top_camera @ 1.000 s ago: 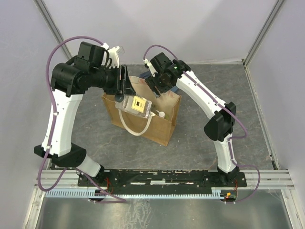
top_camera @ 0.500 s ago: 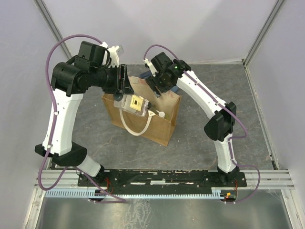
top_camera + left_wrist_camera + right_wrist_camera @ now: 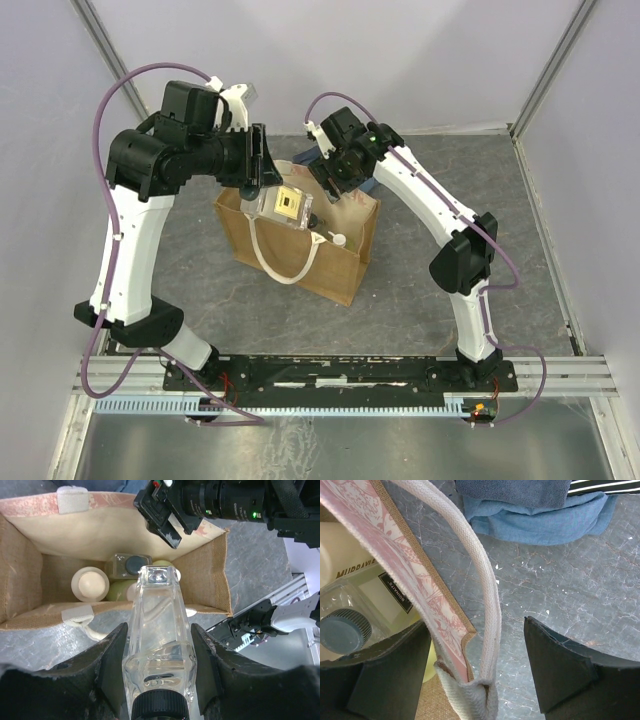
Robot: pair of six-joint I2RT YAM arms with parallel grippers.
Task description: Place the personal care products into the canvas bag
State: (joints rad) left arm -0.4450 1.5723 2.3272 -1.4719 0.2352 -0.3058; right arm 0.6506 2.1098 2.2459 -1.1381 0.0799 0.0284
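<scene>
Clear bottle (image 3: 159, 605) gripped by left end effector (image 3: 159, 635), centre frame, over bag (image 3: 200, 575). Right end effector (image 3: 476, 630) spread astride bag edge. Insertion step; next, lower and release.

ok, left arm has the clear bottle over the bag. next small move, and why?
Probably bring the clear bottle fully over the mouth and lower it into the bag, then open the left fingers. The bottle is tilted across the near rim with only its base end over the open mouth, above the jar and other bottles already inside. Releasing from this height risks knocking them or bouncing out.
</scene>
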